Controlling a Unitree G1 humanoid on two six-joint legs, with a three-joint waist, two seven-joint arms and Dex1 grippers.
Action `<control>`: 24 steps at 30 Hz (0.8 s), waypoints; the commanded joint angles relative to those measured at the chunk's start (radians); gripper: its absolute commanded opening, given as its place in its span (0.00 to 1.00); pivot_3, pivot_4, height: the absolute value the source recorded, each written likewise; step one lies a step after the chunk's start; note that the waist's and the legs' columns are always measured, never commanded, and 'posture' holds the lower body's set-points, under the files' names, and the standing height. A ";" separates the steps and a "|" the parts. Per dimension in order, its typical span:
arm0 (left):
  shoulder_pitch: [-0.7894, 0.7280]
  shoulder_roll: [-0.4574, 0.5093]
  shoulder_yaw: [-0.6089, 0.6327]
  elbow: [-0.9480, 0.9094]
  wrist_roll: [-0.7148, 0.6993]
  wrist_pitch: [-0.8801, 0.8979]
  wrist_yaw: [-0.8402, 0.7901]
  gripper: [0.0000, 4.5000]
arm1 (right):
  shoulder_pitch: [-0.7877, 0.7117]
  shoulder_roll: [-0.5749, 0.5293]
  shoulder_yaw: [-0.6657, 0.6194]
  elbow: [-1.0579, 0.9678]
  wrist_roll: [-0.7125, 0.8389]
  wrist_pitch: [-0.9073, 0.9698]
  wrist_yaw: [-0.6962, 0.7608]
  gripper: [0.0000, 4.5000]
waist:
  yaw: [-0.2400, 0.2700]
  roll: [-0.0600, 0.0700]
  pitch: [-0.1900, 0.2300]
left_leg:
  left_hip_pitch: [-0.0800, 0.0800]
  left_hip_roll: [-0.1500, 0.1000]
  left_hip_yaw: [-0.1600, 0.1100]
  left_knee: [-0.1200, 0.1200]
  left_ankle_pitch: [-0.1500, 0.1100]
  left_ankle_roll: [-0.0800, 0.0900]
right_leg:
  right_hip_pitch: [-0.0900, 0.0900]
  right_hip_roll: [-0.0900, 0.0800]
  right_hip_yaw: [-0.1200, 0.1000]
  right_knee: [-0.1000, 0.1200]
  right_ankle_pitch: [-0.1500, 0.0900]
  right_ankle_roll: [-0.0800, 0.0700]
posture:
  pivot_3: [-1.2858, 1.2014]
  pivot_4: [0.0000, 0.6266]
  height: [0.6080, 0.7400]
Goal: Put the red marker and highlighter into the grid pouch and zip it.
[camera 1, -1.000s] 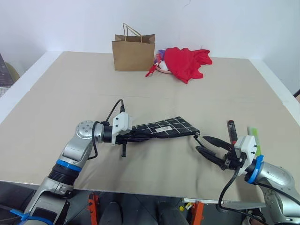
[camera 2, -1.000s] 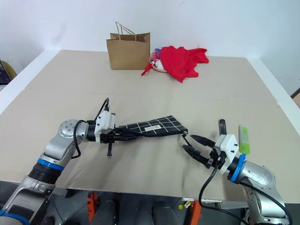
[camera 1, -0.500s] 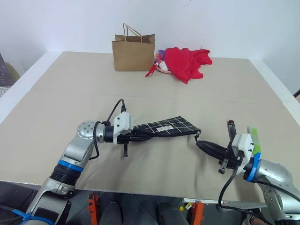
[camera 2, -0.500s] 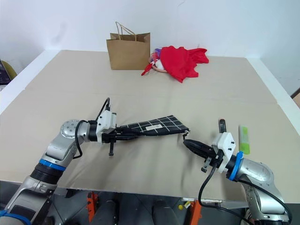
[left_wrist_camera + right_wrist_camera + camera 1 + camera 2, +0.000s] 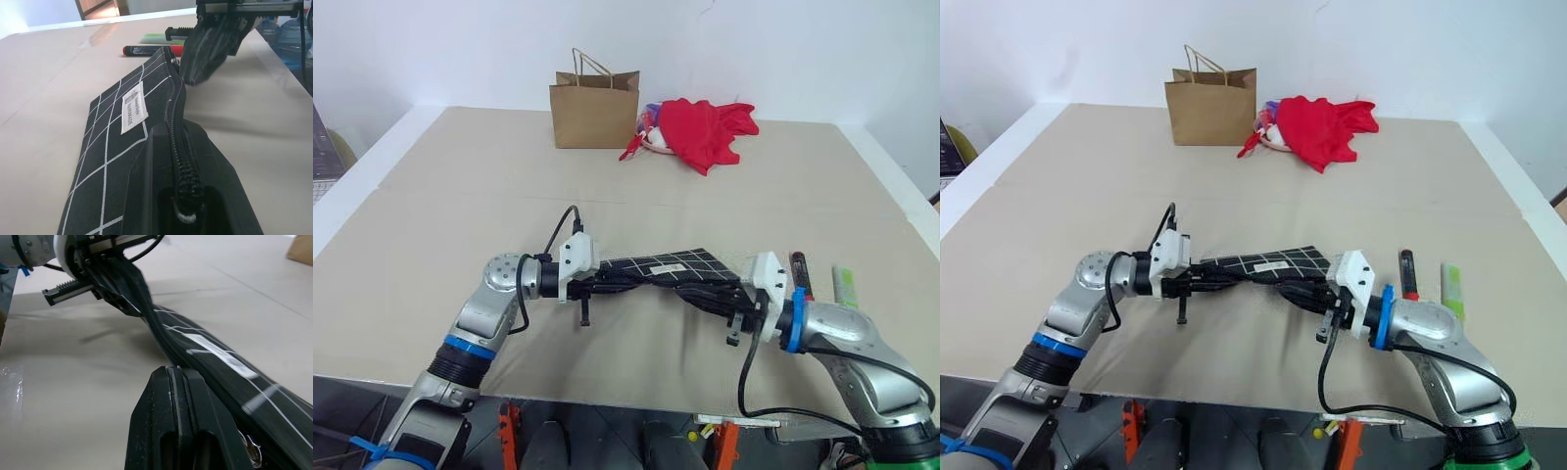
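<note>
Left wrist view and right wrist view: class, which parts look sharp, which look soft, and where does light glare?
Left wrist view: the pouch label is sharp, while the red marker and highlighter behind are soft. Right wrist view: the near fingers look sharp, the pouch blurred; glare shows on the table.

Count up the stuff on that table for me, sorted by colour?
Red: 2 (marker, cloth)
Green: 1 (highlighter)
Black: 1 (grid pouch)
Brown: 1 (paper bag)
Total: 5
</note>
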State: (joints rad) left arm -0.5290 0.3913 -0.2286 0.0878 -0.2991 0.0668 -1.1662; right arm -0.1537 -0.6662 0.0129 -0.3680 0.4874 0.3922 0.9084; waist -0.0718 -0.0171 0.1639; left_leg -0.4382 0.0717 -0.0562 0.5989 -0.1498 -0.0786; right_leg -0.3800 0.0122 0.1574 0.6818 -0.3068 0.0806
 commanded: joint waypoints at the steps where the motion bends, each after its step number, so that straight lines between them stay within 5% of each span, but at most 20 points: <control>1: -0.022 -0.018 -0.008 -0.025 0.013 -0.028 0.007 0.00 | -0.058 0.040 0.047 -0.021 -0.005 0.001 -0.006 0.01 | 0.000 0.000 0.000 | 0.000 0.000 0.000 0.000 0.000 0.000 | 0.000 0.000 0.000 0.000 0.000 0.000 | 0.52 0.24 1.00; 12: -0.037 -0.044 -0.025 0.038 0.075 -0.125 0.000 0.00 | -0.192 0.180 0.145 -0.029 0.018 0.078 -0.025 0.01 | 0.000 0.000 0.000 | -0.001 0.000 -0.001 0.000 0.000 0.000 | 0.000 0.000 -0.001 0.000 0.000 0.000 | 0.52 0.24 1.00; 21: -0.051 -0.055 -0.018 0.057 0.079 -0.147 -0.003 0.00 | -0.186 0.189 0.135 -0.041 0.036 0.121 -0.028 0.01 | 0.000 0.000 0.000 | -0.001 0.000 -0.001 0.000 0.000 0.000 | 0.000 0.000 -0.002 0.000 0.000 0.000 | 0.52 0.24 1.00; 24: -0.055 -0.048 -0.007 0.058 0.075 -0.147 -0.002 0.00 | -0.162 0.162 0.101 -0.068 0.038 0.128 -0.040 0.24 | 0.000 0.000 0.000 | -0.001 0.000 -0.002 0.000 0.000 0.000 | 0.000 0.000 -0.002 0.000 0.000 0.000 | 0.52 0.24 1.00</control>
State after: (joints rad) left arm -0.5561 0.3409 -0.2467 0.1688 -0.2114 -0.0638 -1.1659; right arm -0.3191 -0.4891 0.1499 -0.3895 0.5108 0.5188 0.8740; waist -0.0720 -0.0171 0.1642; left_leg -0.4392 0.0717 -0.0578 0.5988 -0.1498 -0.0787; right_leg -0.3800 0.0122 0.1555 0.6818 -0.3068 0.0805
